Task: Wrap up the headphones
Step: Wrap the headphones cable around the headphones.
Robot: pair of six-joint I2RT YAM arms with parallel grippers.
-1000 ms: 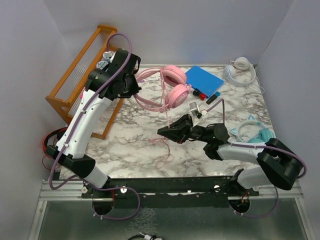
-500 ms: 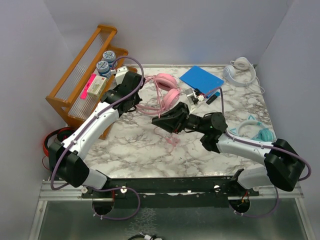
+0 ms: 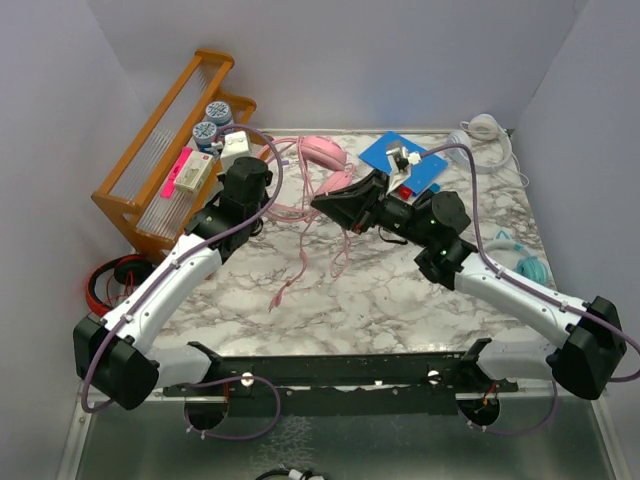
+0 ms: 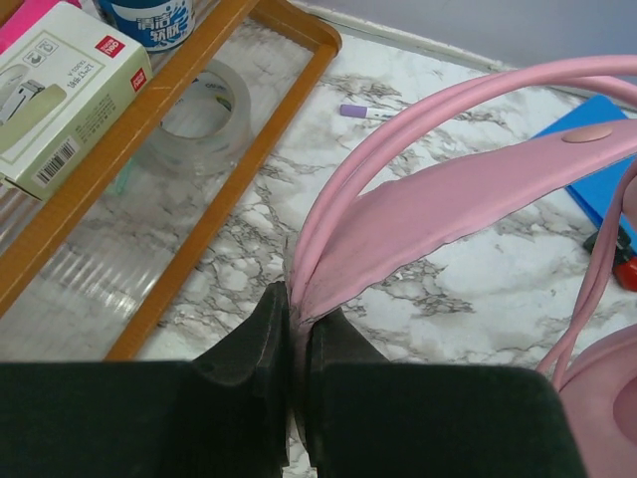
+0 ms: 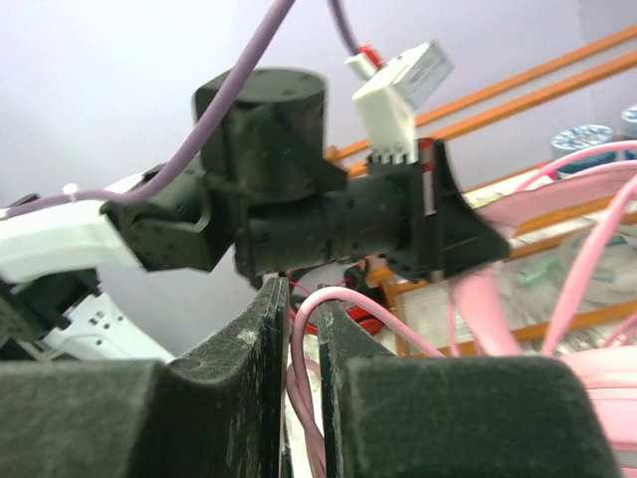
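Left gripper [image 4: 297,304]: jaws clamped flat on the middle of the headband [image 4: 468,194] of the pink headphones [image 3: 322,152]. From these jaws the band's long axis runs forward and to the right, away from the wooden rack [image 4: 214,214] on the tool's left. The ear cups sit just past the tips, at the far right, between the two tools.

Right gripper [image 5: 302,309]: jaws nearly together, pinching a loop of the pink cable [image 5: 326,293]. Its tips point at the left wrist, close in, and the headphones lie just ahead of and beside them. In the top view the cable's slack hangs below this tool and trails on the marble back toward the arm bases.

Key relation, by my reading: the band is pinned by the left tool and the cable is carried by the right. The right arm is nearer the loose length, so winding has to go round the band ahead of its tips. Most of the cable looks unwound.
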